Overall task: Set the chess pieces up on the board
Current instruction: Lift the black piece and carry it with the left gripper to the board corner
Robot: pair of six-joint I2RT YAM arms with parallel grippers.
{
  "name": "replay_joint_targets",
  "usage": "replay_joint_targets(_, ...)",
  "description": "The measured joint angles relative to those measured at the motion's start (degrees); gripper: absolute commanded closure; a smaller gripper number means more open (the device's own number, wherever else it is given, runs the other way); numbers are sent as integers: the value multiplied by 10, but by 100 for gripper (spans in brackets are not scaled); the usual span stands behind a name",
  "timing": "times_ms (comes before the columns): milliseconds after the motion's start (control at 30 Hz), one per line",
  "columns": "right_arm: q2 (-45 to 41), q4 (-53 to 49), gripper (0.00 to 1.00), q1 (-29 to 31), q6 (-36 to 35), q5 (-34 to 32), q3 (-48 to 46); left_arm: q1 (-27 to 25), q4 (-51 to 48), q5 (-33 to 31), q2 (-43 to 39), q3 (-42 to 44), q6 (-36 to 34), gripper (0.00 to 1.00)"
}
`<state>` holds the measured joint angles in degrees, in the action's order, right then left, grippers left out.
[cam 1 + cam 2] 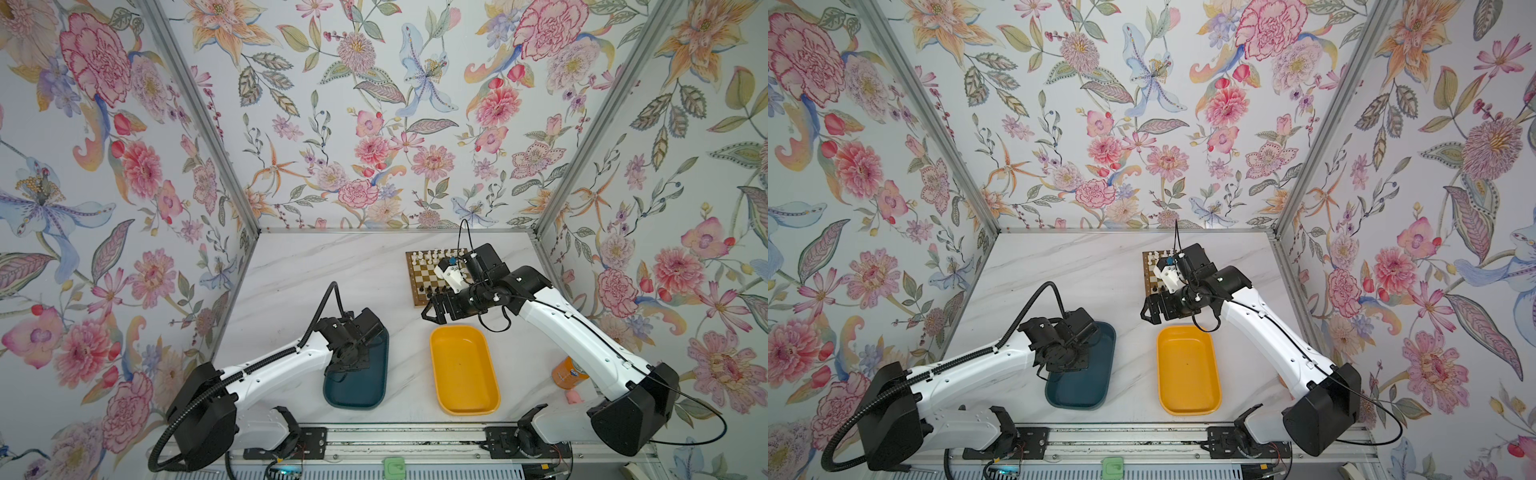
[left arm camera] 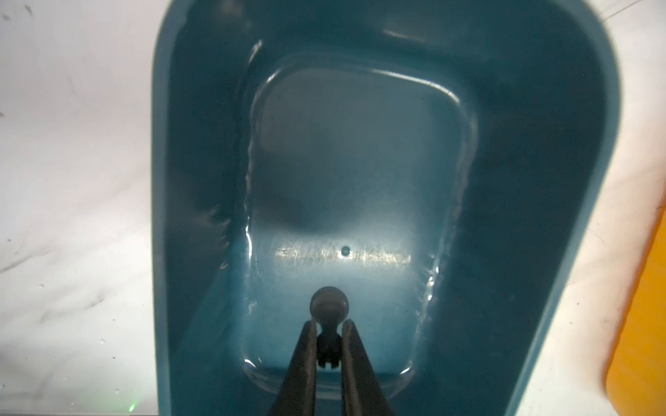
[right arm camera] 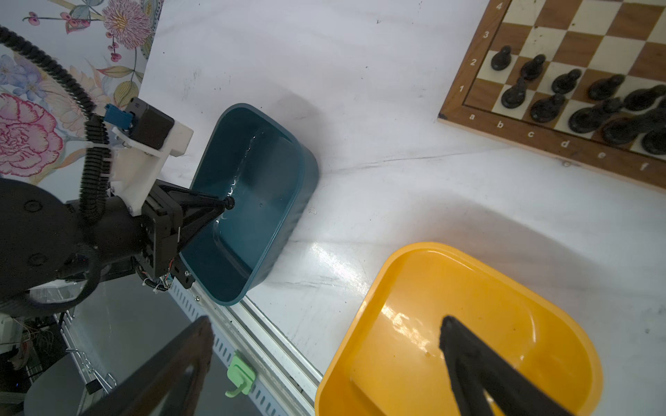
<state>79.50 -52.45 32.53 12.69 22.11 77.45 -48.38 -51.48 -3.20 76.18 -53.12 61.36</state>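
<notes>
On the marble tabletop [image 1: 332, 270], we list the following.

**The board [image 1: 420, 277].** It lies at the far right, partly hidden under the right arm in both top views. White chess pieces [image 1: 436, 254] stand in its two far rows and black chess pieces [image 3: 565, 82] in its two near rows. In the right wrist view we count five black men along row 2, from a to e, and five along row 1, from b to f. Square a1 [image 3: 481, 94] is bare. The frame cuts off the rest.

**The teal tray [image 2: 160, 216].** It sits at the near left. We see no loose piece on its floor.

**The left gripper [image 2: 329, 326].** It is clamped on one black piece [image 2: 329, 305], held over the teal tray. The round base points away from the wrist camera and a notched top sits between the fingers. We take it for a rook, as a judgement only.

**The yellow tray [image 1: 463, 374].** It sits at the near middle, with no piece visible in it.

**The right gripper [image 3: 326, 322].** Its jaws are spread wide with nothing between them. It hangs over the table between the board and the yellow tray.

**State of the work, as we judge it.** The task is nearly complete, and neither tray shows anything but the piece in hand. That piece has yet to be carried across and stood upright, probably on the bare corner. We cannot check the squares under the arm.
</notes>
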Motion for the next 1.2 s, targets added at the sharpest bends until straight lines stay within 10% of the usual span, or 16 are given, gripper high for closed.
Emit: replay_joint_targets(1200, -64, -9, 1, -182, 12, 0, -11, 44, -80, 21, 581, -758, -242, 100)
